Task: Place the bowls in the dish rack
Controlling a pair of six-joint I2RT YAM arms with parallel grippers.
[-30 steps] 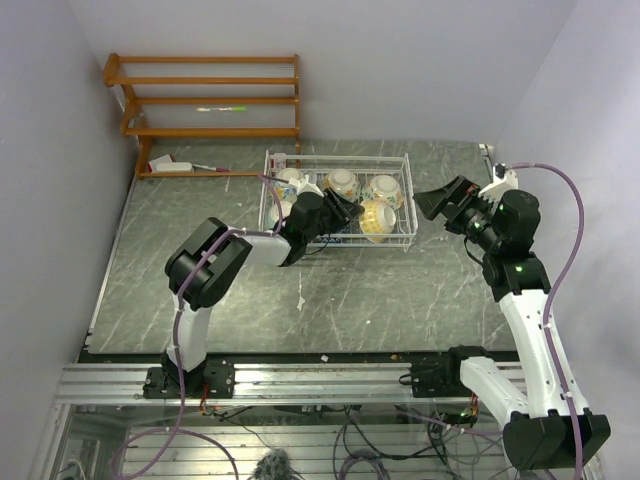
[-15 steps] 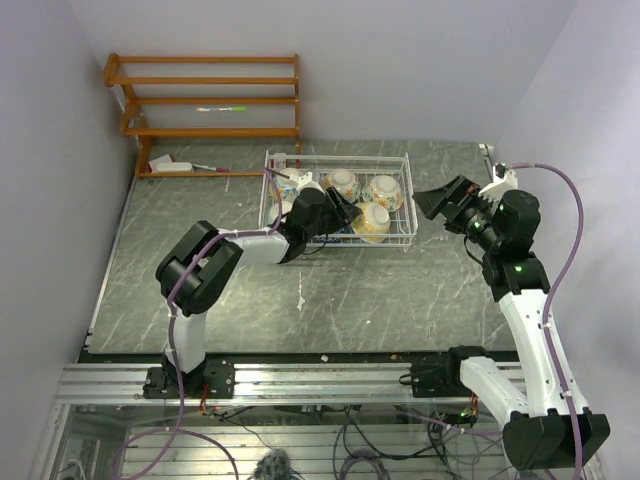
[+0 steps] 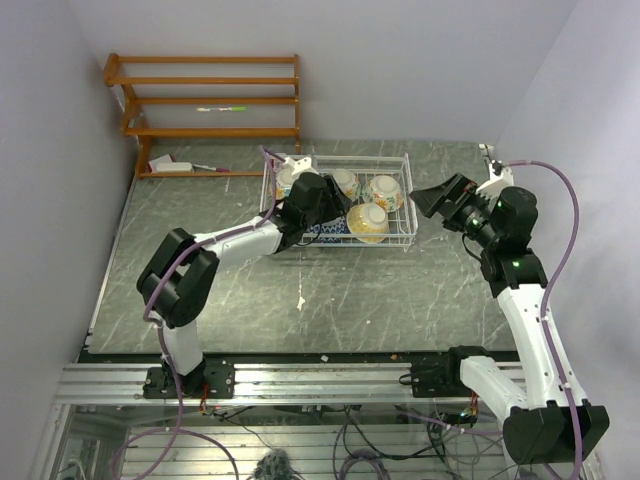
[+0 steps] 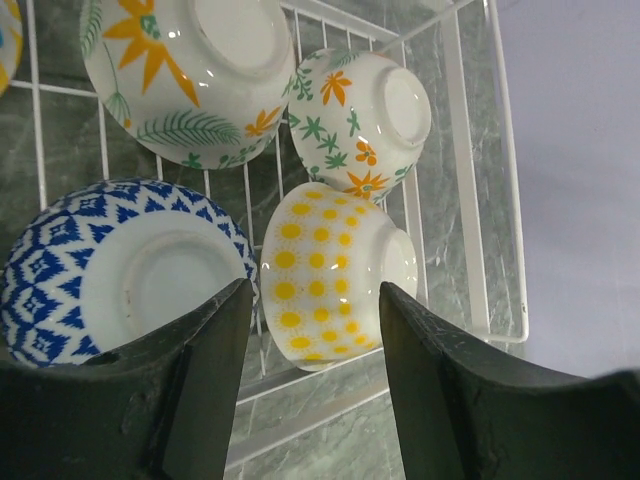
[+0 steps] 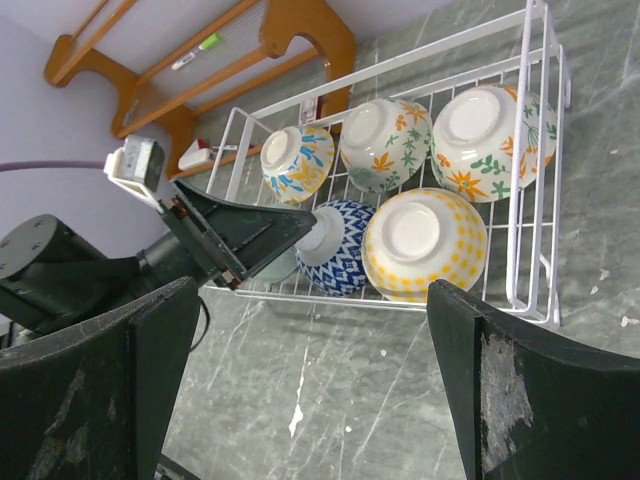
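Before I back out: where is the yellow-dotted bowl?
In the top view, the yellow-dotted bowl sits upside down at the near right of the dish rack, beside the blue-patterned bowl.

6 bowls (image 5: pixel 425 243) sit in 1 white wire rack (image 5: pixel 505 280) — 3 in the upper row of the right wrist view and 3 in the lower row. The rack's lower-left corner is partly covered there, but a pale bowl shows. 1 brown wooden shelf (image 3: pixel 200 131) stands at the upper left of the top view — 1 green pen (image 3: pixel 222 108) lies on it. 2 robot arms (image 3: pixel 525 300).
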